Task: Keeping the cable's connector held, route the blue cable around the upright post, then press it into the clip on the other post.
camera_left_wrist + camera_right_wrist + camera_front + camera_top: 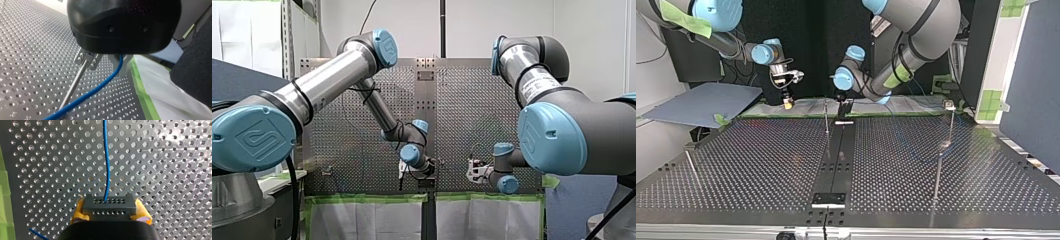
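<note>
My right gripper (109, 213) is shut on a dark connector block (109, 205), with yellow pads (78, 213) on both sides of it. The blue cable (107, 170) leaves the block and runs ahead over the perforated plate. My left gripper (120, 63) is black and shut on the blue cable (90, 95), which drops from between its fingers. A thin metal post (73, 83) with a clip head (86, 58) stands right beside that cable; the cable lies outside the clip. In the top view my left gripper (842, 109) hangs next to this post (826, 117), and my right gripper (787, 102) is further left.
Another post with a clip head (949, 106) stands at the top view's right, and a low rod (692, 167) at its left. A green-taped edge with white sheeting (142, 85) borders the plate near my left gripper. A black strip (838, 150) runs down the table's middle.
</note>
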Robot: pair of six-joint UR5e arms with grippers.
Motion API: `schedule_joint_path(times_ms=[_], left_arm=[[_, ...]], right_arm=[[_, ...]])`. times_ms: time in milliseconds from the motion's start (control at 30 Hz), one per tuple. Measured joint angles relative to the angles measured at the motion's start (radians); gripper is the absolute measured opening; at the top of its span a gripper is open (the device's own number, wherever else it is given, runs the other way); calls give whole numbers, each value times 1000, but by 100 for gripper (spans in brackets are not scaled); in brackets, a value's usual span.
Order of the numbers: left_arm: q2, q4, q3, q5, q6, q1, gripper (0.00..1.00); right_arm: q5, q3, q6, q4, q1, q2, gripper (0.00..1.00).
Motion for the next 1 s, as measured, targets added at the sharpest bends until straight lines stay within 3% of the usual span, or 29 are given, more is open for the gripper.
schedule_joint_path(times_ms=[333,1000], left_arm=[[-1,0,13,20,-12,13,0],[-15,-7,50,61,-84,21,0]], right_arm=[[-3,-19,1,13,-1,0,0],[-7,-39,5,25,3,0,0]])
